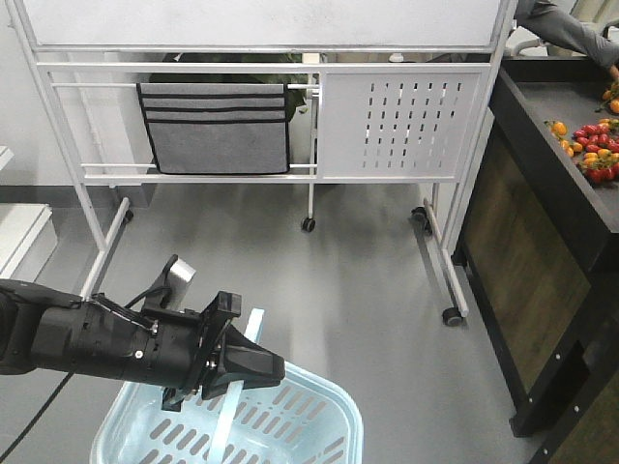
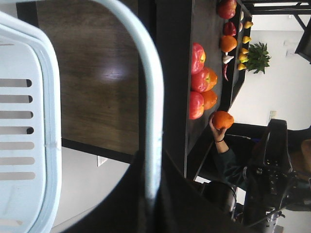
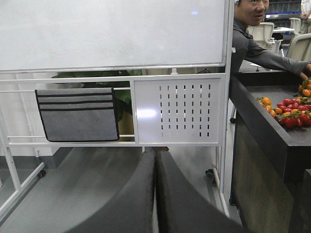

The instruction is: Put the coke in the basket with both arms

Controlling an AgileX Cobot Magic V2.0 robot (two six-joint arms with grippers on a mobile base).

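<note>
The light blue slotted basket (image 1: 290, 406) hangs at the bottom of the front view. My left gripper (image 1: 269, 368) is shut on its thin swing handle (image 1: 253, 325) and holds it off the grey floor. In the left wrist view the handle (image 2: 149, 97) runs between the dark jaws of the left gripper (image 2: 153, 196), with the basket rim (image 2: 51, 121) at the left. My right gripper (image 3: 155, 151) is shut and empty, pointing at the whiteboard stand. The coke is out of view.
A wheeled white whiteboard stand (image 1: 401, 121) with a grey fabric pouch (image 1: 215, 128) stands ahead. A dark counter (image 1: 551, 193) with tomatoes and fruit (image 1: 592, 145) is at the right. A person (image 3: 252, 34) leans on it.
</note>
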